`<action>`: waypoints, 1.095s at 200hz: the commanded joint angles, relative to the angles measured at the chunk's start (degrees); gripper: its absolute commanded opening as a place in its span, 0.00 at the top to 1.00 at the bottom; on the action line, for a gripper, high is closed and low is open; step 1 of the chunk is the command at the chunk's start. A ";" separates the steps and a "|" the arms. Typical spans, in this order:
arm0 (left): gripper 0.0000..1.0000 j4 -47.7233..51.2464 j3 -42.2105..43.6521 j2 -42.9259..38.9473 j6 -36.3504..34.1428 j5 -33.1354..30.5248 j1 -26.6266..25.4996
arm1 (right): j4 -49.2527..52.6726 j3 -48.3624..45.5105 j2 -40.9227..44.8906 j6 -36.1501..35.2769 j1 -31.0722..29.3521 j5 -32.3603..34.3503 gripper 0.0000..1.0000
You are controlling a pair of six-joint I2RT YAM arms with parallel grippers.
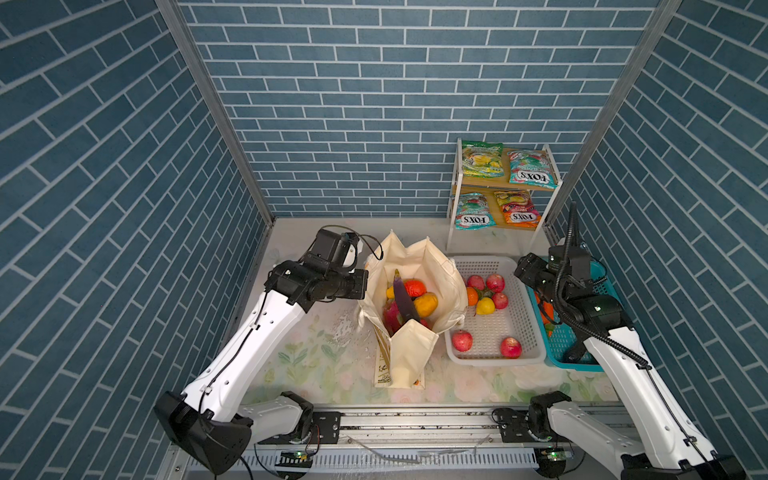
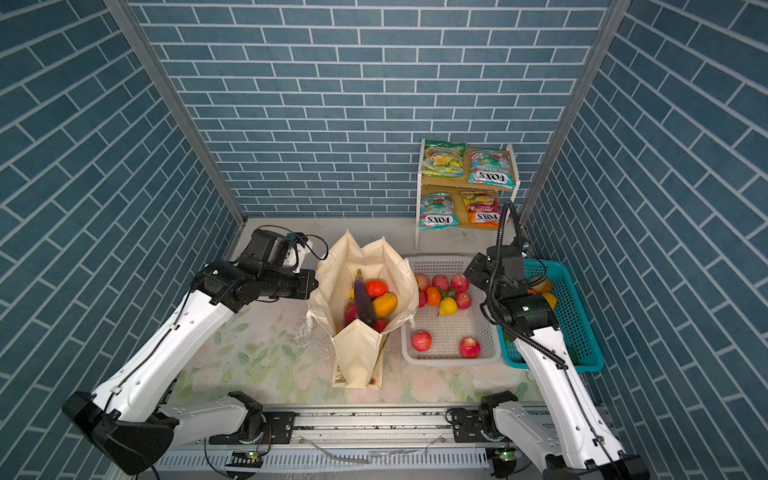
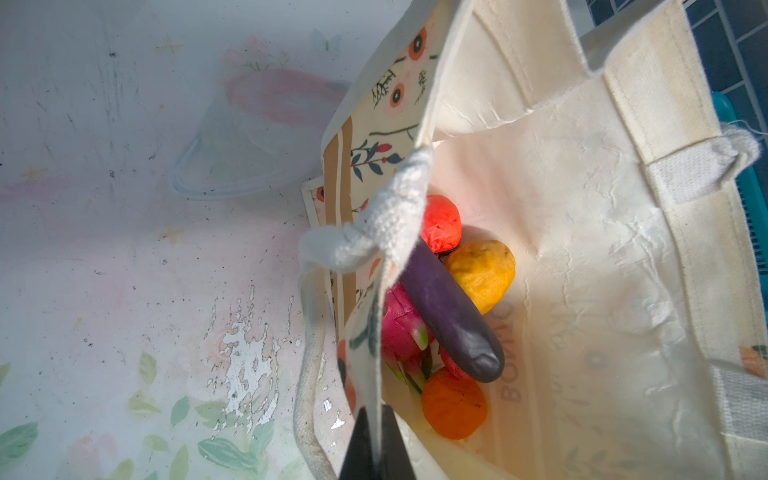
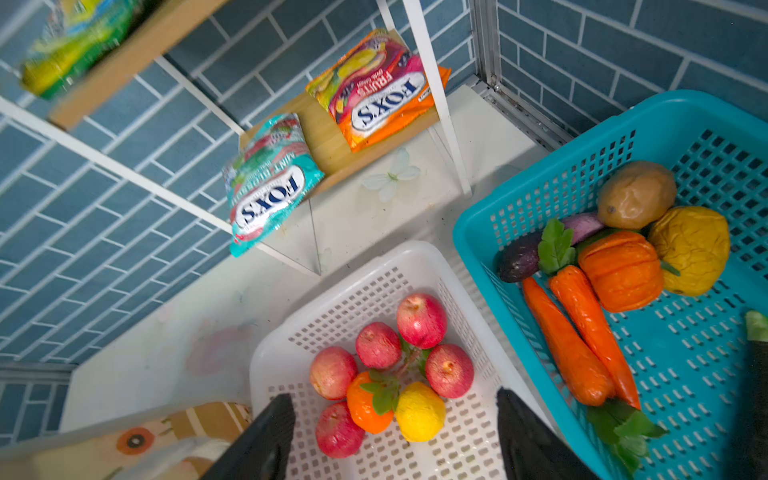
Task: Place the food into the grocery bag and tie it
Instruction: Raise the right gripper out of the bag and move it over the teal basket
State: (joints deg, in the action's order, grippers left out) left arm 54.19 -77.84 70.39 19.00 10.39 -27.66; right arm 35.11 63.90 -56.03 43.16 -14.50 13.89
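- The left gripper (image 3: 376,415) is pinched on the rim of the grocery bag (image 1: 411,353), which stands part-filled just beside the white basket (image 1: 496,358).
- The right gripper (image 4: 395,395) hangs spread and empty above the basket's apples (image 4: 422,320).
- Loading seems under way; next, it likely must go up to the shelf rack and close on one packet.

Grocery bag (image 1: 409,353) at centre, fruit (image 1: 426,303) inside; apple basket (image 1: 494,360) just beside it at 3 o'clock, vegetable basket (image 2: 582,324) next beyond; shelf rack (image 1: 486,183) at 1 o'clock, bearing packets (image 1: 532,170).
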 commanded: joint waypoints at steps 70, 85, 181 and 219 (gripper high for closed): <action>1.00 -3.05 0.50 0.19 -1.42 1.12 -0.18 | -7.58 19.76 -11.85 20.53 12.22 -13.90 0.39; 1.00 -2.95 0.56 0.14 -1.51 1.11 -0.12 | -8.99 22.43 -15.03 24.31 14.13 -16.07 0.41; 1.00 -4.04 1.60 1.79 -2.54 1.65 0.00 | -16.22 34.60 -32.57 37.40 16.53 -22.91 0.46; 1.00 -4.10 1.42 2.29 -3.09 1.65 0.19 | -16.27 37.38 -36.73 39.43 16.95 -23.59 0.44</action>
State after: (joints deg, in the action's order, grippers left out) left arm 51.44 -76.95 71.57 17.21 12.08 -27.66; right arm 20.51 98.70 -90.87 78.72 2.04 -8.36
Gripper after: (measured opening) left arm 0.054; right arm 0.560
